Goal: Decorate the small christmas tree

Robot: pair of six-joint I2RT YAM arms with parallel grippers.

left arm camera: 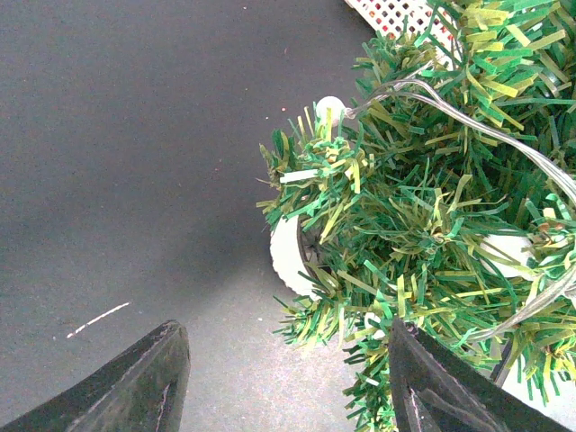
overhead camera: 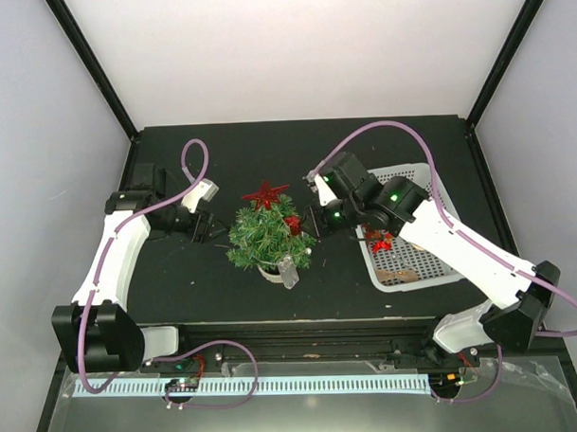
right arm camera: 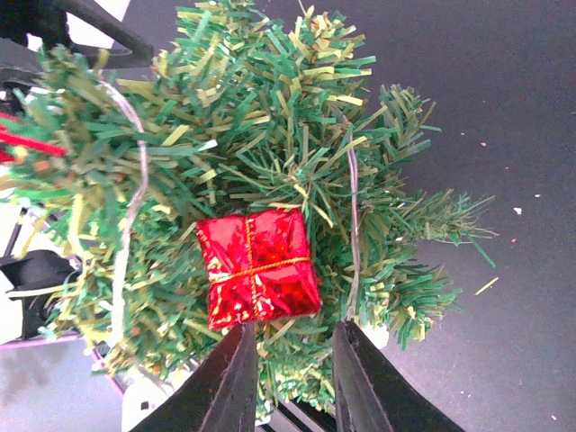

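Note:
The small christmas tree [overhead camera: 268, 234] stands mid-table in a cream pot [overhead camera: 270, 271] and carries a red star [overhead camera: 265, 194] on top. A clear light string [left arm camera: 486, 135] winds through its needles. On its right side rests a shiny red gift box [right arm camera: 258, 268], also seen from above [overhead camera: 292, 224]. My right gripper [right arm camera: 294, 330] sits just below the box, jaws slightly apart, holding nothing. My left gripper [left arm camera: 283, 333] is open at the tree's left side [overhead camera: 216, 228], its right finger brushing the needles [left arm camera: 405, 270].
A white mesh basket [overhead camera: 423, 281] lies right of the tree under my right arm, with a red ornament [overhead camera: 379, 239] inside. A clear plastic piece [overhead camera: 289, 271] leans by the pot. Black posts stand at the table's back corners.

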